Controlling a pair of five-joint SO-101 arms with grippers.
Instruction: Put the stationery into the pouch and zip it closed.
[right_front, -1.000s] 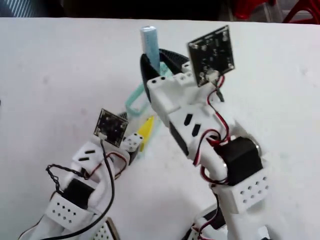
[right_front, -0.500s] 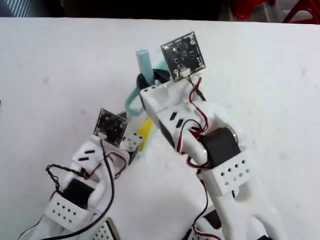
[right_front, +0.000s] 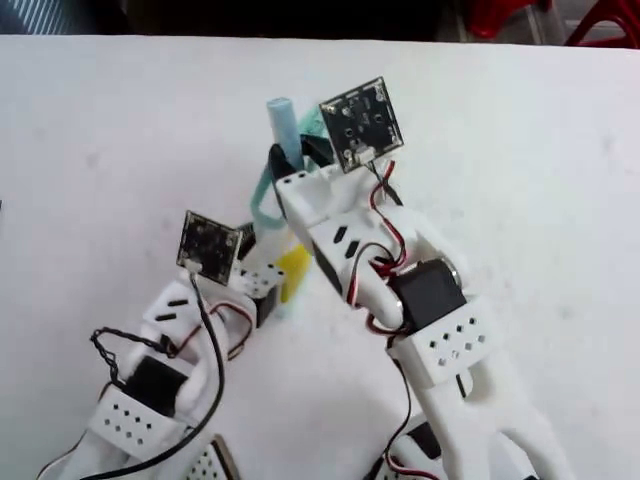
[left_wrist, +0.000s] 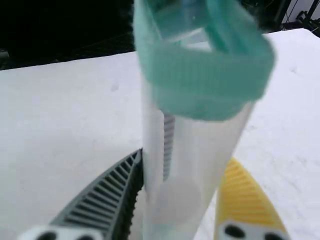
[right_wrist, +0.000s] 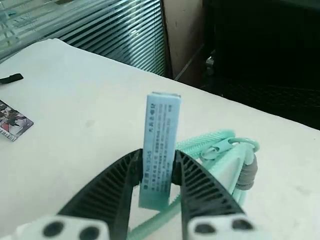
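Status: left gripper (left_wrist: 185, 167) is clamped on a clear plastic pouch with mint-green trim (left_wrist: 200, 90). The pouch wall is pinched between the grey ribbed finger (left_wrist: 107, 200) and the yellow ribbed finger (left_wrist: 242, 200), and both are pressed against it. From that pinch the pouch extends away from the fingers, with the mint band seen across its far part in the left wrist view. In the high view the mint edge is seen on the white table (right_front: 120, 150) between the two grippers, running from the yellow finger toward the right arm. Whether the pouch is lifted off the table cannot be told. Right gripper (right_wrist: 157, 156) is closed on a pale blue rectangular stick (right_wrist: 161, 125), printed on one face. The stick is held upright and gripped at its lower half between two black ribbed fingers (right_wrist: 115, 185), with its upper half standing clear above the fingertips. In the right wrist view the pouch's mint zipper (right_wrist: 205, 142) and a grey tab (right_wrist: 247, 172) are seen just beyond the stick, near its lower end. Whether the stick's lower end is touching the pouch or inside it cannot be told. A small printed card (right_wrist: 12, 122) and a thin black item (right_wrist: 10, 78) are seen lying on the table, well apart from the pouch.
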